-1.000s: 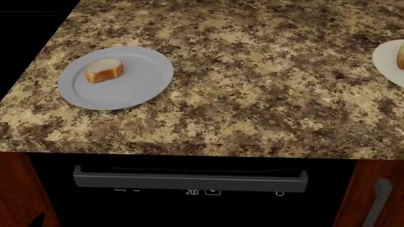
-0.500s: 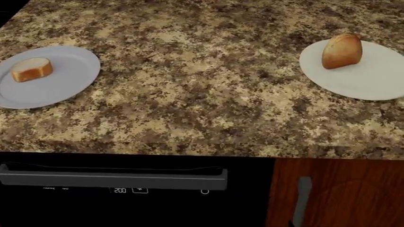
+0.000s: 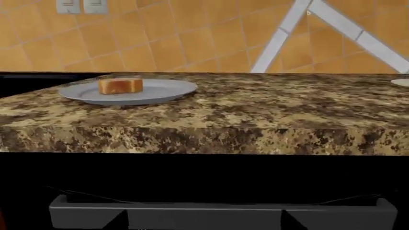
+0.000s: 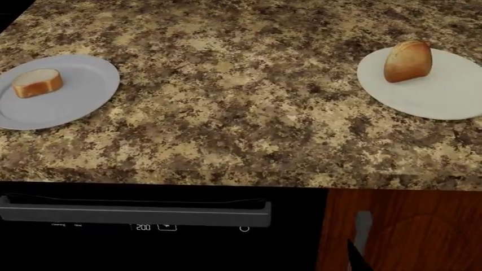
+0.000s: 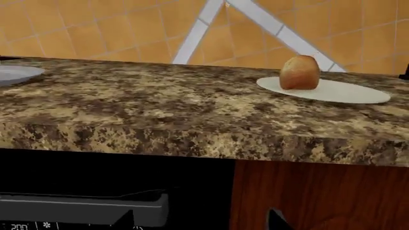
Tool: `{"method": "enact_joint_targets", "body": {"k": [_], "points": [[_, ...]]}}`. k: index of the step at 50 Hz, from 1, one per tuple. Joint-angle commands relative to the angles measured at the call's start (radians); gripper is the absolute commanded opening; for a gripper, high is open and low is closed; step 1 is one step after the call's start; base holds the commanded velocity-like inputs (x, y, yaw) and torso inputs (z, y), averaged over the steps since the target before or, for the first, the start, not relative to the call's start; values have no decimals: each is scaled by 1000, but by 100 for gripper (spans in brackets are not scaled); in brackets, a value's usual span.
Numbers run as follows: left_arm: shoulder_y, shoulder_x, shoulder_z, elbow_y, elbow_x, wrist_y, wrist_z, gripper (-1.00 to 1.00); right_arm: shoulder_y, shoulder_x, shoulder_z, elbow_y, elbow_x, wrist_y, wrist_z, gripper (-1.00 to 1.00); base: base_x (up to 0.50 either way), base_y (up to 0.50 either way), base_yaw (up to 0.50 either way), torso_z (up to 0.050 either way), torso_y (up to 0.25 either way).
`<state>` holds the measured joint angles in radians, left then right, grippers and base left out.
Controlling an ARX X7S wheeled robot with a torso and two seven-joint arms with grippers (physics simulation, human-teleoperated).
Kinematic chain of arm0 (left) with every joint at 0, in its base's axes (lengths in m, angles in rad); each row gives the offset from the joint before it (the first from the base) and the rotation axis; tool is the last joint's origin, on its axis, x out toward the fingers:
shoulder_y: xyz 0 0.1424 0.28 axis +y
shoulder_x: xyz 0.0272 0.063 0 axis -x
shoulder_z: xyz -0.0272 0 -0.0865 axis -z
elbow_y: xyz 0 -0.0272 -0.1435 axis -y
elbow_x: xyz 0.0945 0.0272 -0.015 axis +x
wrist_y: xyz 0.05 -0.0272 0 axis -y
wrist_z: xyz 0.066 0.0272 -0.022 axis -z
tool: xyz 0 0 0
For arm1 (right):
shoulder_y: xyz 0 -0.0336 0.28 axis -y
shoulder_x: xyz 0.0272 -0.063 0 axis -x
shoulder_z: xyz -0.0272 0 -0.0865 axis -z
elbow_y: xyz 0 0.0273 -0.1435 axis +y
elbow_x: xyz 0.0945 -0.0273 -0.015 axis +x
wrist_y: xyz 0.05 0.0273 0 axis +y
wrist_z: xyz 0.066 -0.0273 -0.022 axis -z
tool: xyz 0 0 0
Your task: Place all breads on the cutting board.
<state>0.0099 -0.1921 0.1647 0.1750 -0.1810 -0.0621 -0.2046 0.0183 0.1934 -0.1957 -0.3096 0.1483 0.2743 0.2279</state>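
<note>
Readable writing: only the oven display (image 4: 143, 227) at the lower left of the head view, showing "200" beside small icons; two tiny words to its left were too small to read. The right wrist view caught the same "200" (image 5: 19, 226) at its lower left corner.

Head view: granite-pattern countertop (image 4: 226, 113) filled most of the frame. Cut bread chunk (image 4: 36, 83), white crumb face and tan crust, lay on a light-grey round plate (image 4: 83, 93) at the left edge. Golden-brown loaf (image 4: 408, 61) stood on end on a second, white plate (image 4: 444, 96) at the upper right, well apart from the first. Grey oven handle (image 4: 135, 213) ran below the counter edge; reddish wood cabinet door (image 4: 421, 237) with a grey pull (image 4: 362, 224) at the lower right. A dark pointed tip (image 4: 355, 257) showed at the bottom edge near the pull; it was a gripper fingertip.

Left wrist view showed the orange tiled wall (image 3: 191, 43), two wall switch plates (image 3: 81, 5) at the upper left, and white diagonal bars (image 3: 357, 31). Chunk (image 3: 120, 85) seen low across the counter.

Right wrist view gave the loaf (image 5: 300, 72) in side profile on its plate (image 5: 345, 92).

Cutting board appeared in no view. Only the gripper fingertips were in view, so jaw state could not be told
</note>
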Motion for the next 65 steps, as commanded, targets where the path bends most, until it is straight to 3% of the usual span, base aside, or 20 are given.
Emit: {"method": "enact_joint_targets", "body": {"k": [1, 5, 6, 7, 15, 22, 24, 27, 31, 44, 65], "points": [[-7, -58, -53, 307, -110, -224, -43, 100, 59, 60, 18, -345, 23, 370, 49, 100, 0, 0, 0, 0, 0], [-71, -88, -79, 404, -155, -389, -82, 100, 130, 91, 45, -470, 51, 542, 53, 100, 0, 0, 0, 0, 0], [-202, -137, -134, 496, -222, -539, -140, 100, 280, 153, 129, -597, 118, 692, 17, 100, 0, 0, 0, 0, 0], [-231, -131, -168, 508, -253, -653, -151, 100, 315, 164, 143, -617, 120, 836, 23, 100, 0, 0, 0, 0, 0], [-400, -157, -253, 545, -398, -866, -174, 100, 609, 207, 234, -678, 209, 1160, -43, 100, 0, 0, 0, 0, 0], [-540, -175, -289, 504, -470, -969, -176, 100, 772, 236, 274, -565, 241, 1283, -82, 100, 0, 0, 0, 0, 0], [-591, -179, -290, 472, -481, -988, -172, 100, 833, 255, 299, -508, 326, 1296, -61, 100, 0, 0, 0, 0, 0], [-663, -178, -298, 428, -498, -1020, -176, 100, 931, 324, 300, -428, 568, 1295, 113, 100, 0, 0, 0, 0, 0], [-716, -183, -302, 387, -521, -1052, -168, 100, 1007, 363, 291, -349, 735, 1293, 232, 100, 0, 0, 0, 0, 0], [-780, -188, -321, 356, -541, -1077, -178, 100, 1117, 414, 255, -249, 850, 1272, 334, 100, 0, 0, 0, 0, 0], [-819, -217, -313, 309, -530, -1079, -182, 100, 1089, 434, 227, -240, 900, 1230, 371, 100, 493, 0, 0, 0, 0]]}}
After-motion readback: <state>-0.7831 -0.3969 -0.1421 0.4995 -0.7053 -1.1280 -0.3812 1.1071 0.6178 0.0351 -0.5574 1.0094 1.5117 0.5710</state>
